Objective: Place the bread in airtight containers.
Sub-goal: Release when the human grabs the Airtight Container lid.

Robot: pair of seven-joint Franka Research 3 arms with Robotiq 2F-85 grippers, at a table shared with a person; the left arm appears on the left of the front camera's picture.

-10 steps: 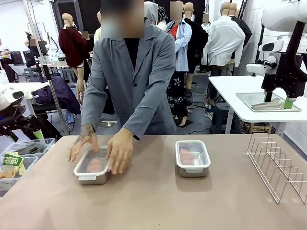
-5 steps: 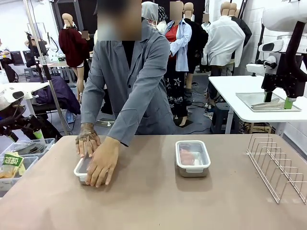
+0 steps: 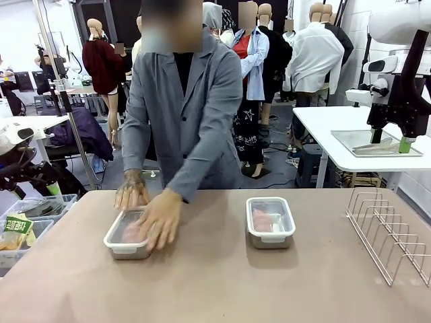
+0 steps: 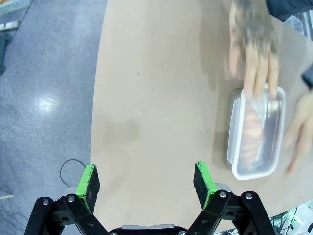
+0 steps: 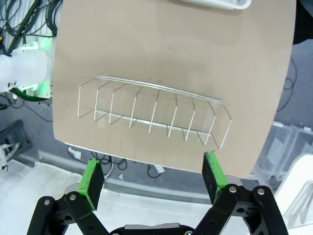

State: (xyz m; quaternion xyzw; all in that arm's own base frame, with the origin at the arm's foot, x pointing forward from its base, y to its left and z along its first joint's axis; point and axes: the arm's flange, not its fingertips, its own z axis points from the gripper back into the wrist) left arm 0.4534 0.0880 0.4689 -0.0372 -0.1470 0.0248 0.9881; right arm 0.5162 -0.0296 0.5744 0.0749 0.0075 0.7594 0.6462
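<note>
Two steel airtight containers with clear lids stand on the brown table. The left container (image 3: 124,243) holds a bread roll (image 3: 130,231), and one of the person's hands (image 3: 159,219) is on its lid, the other beside it. The right container (image 3: 270,223) stands closed with bread (image 3: 261,219) inside, untouched. In the left wrist view my left gripper (image 4: 145,181) hangs open above bare table, well apart from that container (image 4: 256,133), its bread (image 4: 249,139) and the person's hand (image 4: 252,46). My right gripper (image 5: 152,175) is open, high above the table's edge.
A wire rack (image 3: 387,232) (image 5: 154,115) stands at the table's right side, directly below my right gripper. Plastic bins (image 3: 30,219) with packets sit off the table's left edge. A white lidded tin's edge (image 5: 215,3) shows at the top of the right wrist view.
The person straightened up and moved one hand off the left container's lid, uncovering more of it. The containers and both grippers have stayed put.
</note>
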